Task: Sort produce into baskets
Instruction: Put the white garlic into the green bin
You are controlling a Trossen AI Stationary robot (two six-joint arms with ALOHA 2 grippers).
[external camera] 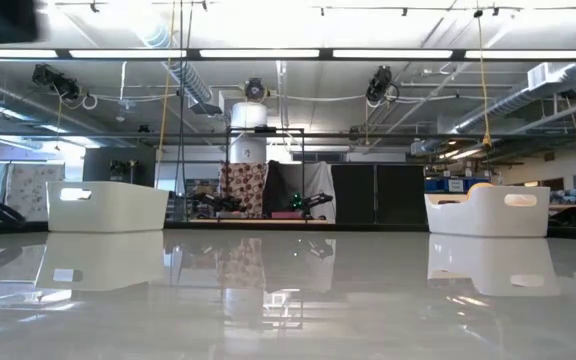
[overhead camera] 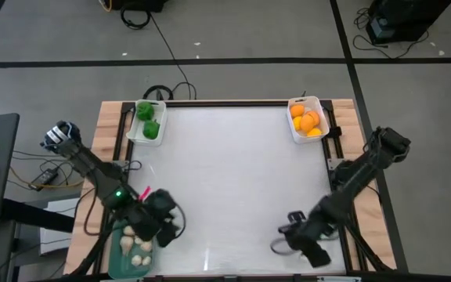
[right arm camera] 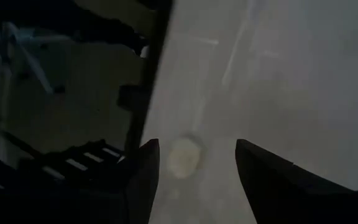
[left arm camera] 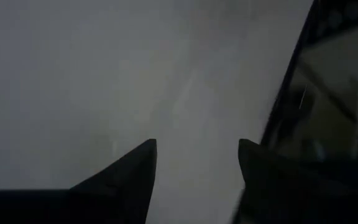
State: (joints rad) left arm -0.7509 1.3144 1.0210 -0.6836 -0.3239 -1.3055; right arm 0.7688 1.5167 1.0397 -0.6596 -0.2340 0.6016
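Several whitish pieces (overhead camera: 138,249) lie in the teal bin (overhead camera: 117,252) at the near left. Green peppers (overhead camera: 148,120) sit in the far-left white bin (overhead camera: 134,131), and orange and yellow fruits (overhead camera: 307,121) in the far-right white bin (overhead camera: 320,110). My left gripper (overhead camera: 169,229) is open and empty just right of the teal bin, over bare table (left arm camera: 197,155). My right gripper (overhead camera: 282,235) is open, low at the near right. In the right wrist view one whitish piece (right arm camera: 184,157) lies on the table between its open fingers (right arm camera: 191,155), apart from both.
The dark table frame (right arm camera: 151,87) runs close beside the whitish piece. Both white bins show in the low view, at the left (external camera: 108,207) and right (external camera: 486,210). The white tabletop (overhead camera: 233,172) between the bins carries nothing else.
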